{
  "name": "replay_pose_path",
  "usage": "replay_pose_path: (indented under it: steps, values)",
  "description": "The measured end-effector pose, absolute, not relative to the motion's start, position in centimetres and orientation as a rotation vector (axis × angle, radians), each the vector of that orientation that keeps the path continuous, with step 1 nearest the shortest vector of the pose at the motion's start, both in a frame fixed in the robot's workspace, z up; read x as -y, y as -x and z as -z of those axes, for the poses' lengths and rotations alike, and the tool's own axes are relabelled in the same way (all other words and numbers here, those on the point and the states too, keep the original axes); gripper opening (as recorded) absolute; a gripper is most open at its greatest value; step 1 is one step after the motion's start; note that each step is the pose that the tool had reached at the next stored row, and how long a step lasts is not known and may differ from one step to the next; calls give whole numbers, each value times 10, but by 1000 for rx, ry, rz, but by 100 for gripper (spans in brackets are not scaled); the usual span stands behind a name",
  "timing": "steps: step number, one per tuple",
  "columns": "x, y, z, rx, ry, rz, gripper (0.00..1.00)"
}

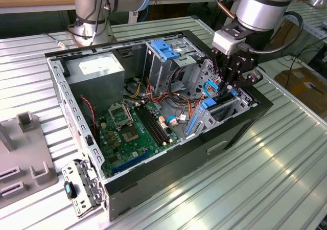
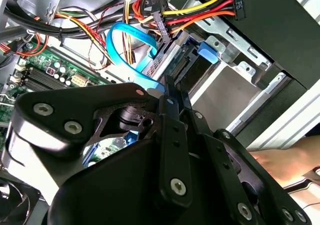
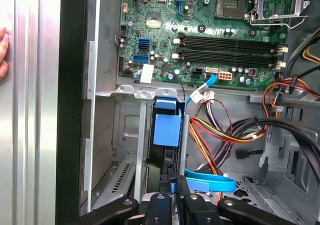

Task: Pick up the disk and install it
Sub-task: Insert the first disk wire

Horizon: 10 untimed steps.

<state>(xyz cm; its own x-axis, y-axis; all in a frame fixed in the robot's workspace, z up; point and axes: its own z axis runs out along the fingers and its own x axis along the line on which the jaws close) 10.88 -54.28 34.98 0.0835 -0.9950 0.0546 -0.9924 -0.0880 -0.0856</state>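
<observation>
step: install phase, judged. The disk already sits edge-on in the drive bay of the open PC case, near the case wall that faces the bench edge on the exterior view's right.
disk location: standing upright in the bay slot, blue carrier rail and blue tab showing in the first wrist view, metal bay walls on both sides. In the exterior view it shows as a blue strip under the gripper. How deep it is seated I cannot tell.
fingers: pressed close together on the disk's upper edge in both wrist views, no pinch on the blue rail.
arm pose: wrist points straight down into the case, forearm coming in from the bench's far corner, gripper just above the bay rim.
next move calls for: a straight push along the slot, no tilt, until the rails latch (judgement). The slot is tight.
risk: the blue flat cable and the bundle of yellow, red and black power wires lie just beside the bay and could snag the fingers.
other: motherboard on the case floor, well clear of the slot. A person's hand rests on the bench outside the case wall, well away from the gripper.
</observation>
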Motion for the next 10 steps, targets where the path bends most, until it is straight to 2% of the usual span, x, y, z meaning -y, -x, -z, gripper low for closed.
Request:
replay_pose_path:
  steps: [10]
  values:
    - [543, -108, -350, -2100, 2296, 154, 16]
